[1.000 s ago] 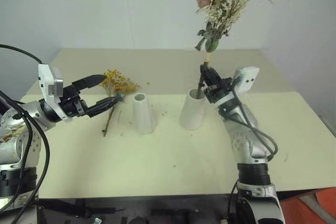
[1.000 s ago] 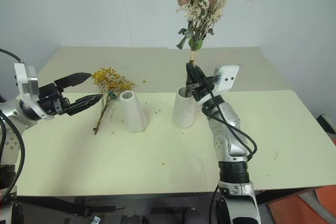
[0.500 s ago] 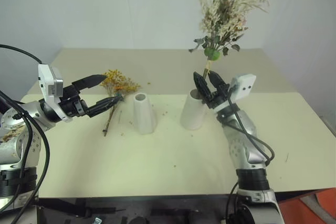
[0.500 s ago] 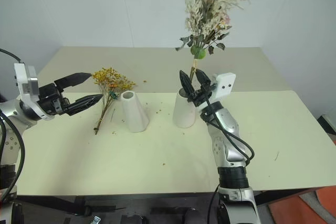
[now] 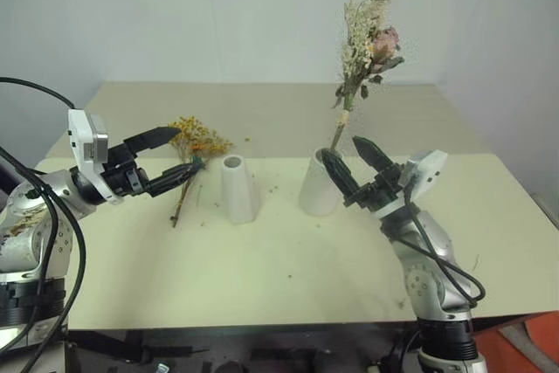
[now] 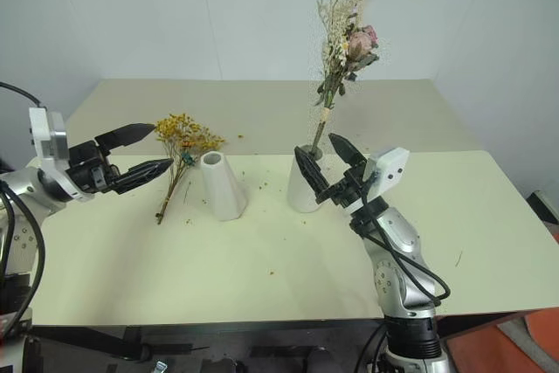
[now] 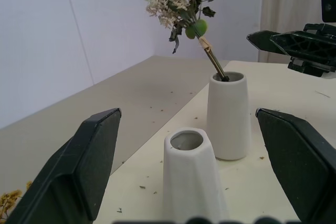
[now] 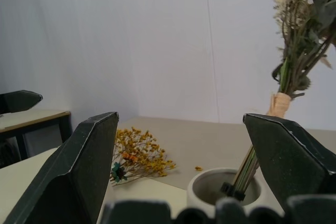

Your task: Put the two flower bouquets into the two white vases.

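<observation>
Left gripper [image 5: 168, 160] gaping wide, empty, nearer arm; yellow bouquet [image 5: 194, 153] lying on the table well below fingertips, not touching, stem toward robot.

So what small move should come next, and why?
Probably the left pincer should go down to the yellow bouquet, staying open. The cream bouquet already stands in the wide vase, and the open right pincer is clear of it. The yellow one lies on the table, the left pincer is open in the air above, and the slim vase is empty.
</observation>
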Tool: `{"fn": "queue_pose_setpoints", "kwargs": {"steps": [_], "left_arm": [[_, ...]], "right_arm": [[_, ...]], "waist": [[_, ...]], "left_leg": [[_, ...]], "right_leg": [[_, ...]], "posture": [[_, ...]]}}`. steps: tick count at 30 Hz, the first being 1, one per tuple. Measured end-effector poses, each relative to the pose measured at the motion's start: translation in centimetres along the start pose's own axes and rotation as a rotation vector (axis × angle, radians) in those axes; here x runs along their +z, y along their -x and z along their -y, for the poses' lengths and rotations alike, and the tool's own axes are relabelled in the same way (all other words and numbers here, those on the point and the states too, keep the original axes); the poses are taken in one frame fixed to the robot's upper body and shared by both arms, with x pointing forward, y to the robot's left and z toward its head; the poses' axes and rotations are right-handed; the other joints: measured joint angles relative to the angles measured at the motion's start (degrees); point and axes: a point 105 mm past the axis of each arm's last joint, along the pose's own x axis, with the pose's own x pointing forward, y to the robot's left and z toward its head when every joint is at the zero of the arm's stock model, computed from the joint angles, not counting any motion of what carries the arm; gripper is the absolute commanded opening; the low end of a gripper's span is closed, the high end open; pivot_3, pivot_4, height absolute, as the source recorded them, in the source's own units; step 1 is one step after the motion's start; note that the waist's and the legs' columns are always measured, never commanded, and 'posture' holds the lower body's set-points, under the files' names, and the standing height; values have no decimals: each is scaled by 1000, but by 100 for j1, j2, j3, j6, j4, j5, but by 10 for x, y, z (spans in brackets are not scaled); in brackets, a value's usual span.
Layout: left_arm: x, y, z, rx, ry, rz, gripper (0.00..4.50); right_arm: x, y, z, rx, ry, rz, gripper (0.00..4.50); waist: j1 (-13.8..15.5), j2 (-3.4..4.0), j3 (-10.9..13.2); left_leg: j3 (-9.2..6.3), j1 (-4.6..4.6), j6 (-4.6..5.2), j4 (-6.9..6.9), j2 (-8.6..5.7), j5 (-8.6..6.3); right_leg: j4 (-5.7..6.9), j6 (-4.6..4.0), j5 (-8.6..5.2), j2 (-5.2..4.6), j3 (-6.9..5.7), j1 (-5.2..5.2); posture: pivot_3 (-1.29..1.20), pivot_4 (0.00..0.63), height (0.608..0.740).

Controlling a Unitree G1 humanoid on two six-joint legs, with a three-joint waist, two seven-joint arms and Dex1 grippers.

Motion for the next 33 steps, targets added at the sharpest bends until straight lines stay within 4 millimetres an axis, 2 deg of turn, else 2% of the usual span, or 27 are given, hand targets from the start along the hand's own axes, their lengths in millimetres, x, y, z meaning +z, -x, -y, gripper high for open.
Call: {"fn": "queue_pose_setpoints", "kwargs": {"steps": [8,14,20,26,33], "left_arm": [[1,-1,-1,1,-1,5,4500],[0,-1,0,6,0,7,4500],[-1,0,1,13,0,5,4500],[-1,1,2,18,-3,1,4500],[-6,5,4,32,6,-14,4500]], "right_arm": [[-1,4,4,-12,7,-13,4468],[5,-2,26,-42,12,-36,4468],[1,-23,59,-66,8,-153,4468],[-17,-38,67,-30,-36,-276,4468],[-21,-58,70,-4,-68,-337,4468]], "waist": [[15,0,0],[20,0,0],[7,0,0],[-6,0,0],[-5,0,0]], "left_leg": [[0,-1,0,0,-1,0],[0,0,0,0,0,0],[1,-1,0,-1,0,0],[3,-3,0,-1,-1,0],[2,-5,0,-1,-1,0]], "right_leg": [[0,0,0,-2,0,0],[-1,-1,-1,-1,-1,1],[-1,-3,-2,0,-1,0],[-1,-3,-1,-2,1,-2],[-1,-3,-1,-3,0,-3]], "posture": [[0,150,740],[0,150,740],[0,150,740],[0,150,740],[0,150,740]]}}
